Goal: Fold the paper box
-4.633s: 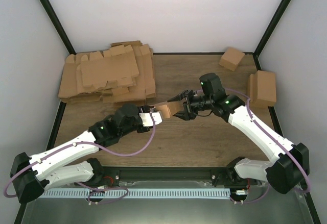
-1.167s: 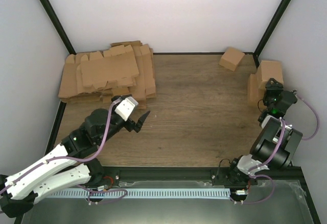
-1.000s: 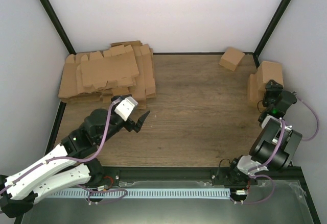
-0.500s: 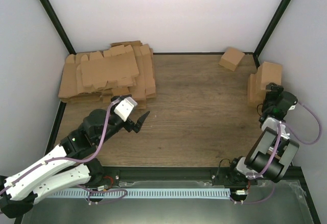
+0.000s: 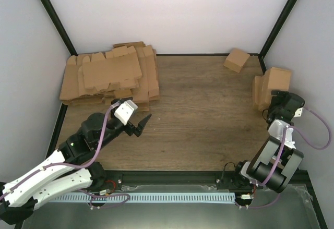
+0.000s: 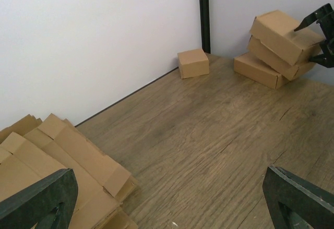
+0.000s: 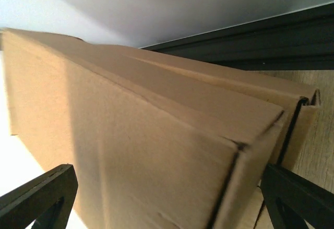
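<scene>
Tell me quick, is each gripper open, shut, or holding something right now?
Left gripper: open, holding nothing.
Right gripper: open, fingers on either side of the box, not clamped on it.

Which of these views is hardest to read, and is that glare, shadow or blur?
Right wrist view: the paper box fills the frame, lower left washed out white. Left wrist view: evenly lit and sharp. Top external view: faint soft shadows on the table, no glare.

Top view looks down on the surface point(image 5: 209, 114); left wrist looks across it; right wrist crowds the paper box point(image 7: 130, 151), which all share.
</scene>
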`<state>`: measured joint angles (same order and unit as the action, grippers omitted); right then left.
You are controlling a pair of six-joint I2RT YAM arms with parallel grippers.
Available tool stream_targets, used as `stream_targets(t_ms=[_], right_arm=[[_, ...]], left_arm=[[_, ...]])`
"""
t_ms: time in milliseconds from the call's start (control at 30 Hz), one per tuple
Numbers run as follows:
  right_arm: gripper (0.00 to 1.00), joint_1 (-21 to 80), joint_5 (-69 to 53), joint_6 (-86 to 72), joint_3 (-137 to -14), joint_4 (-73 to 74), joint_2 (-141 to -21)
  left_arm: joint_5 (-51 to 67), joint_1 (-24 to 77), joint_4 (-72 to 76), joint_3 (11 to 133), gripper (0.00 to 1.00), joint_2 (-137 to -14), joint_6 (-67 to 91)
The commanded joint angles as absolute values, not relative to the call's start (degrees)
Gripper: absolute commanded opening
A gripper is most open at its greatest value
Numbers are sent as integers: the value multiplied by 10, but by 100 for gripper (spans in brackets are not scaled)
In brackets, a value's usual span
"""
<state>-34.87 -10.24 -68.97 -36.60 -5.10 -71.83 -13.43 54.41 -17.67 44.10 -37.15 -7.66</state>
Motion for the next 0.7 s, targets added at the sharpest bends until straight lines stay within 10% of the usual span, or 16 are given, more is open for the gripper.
stream_targets(t_ms=[0,667], right_arm=[[100,-354,-97,-658,-430,-14,-728],[100,-353,-103,-675,-458,91,-695]], left_arm=[[-132,546,-171,449,100,-363,-71],[-128,545,-171,451,100,-370,-73]])
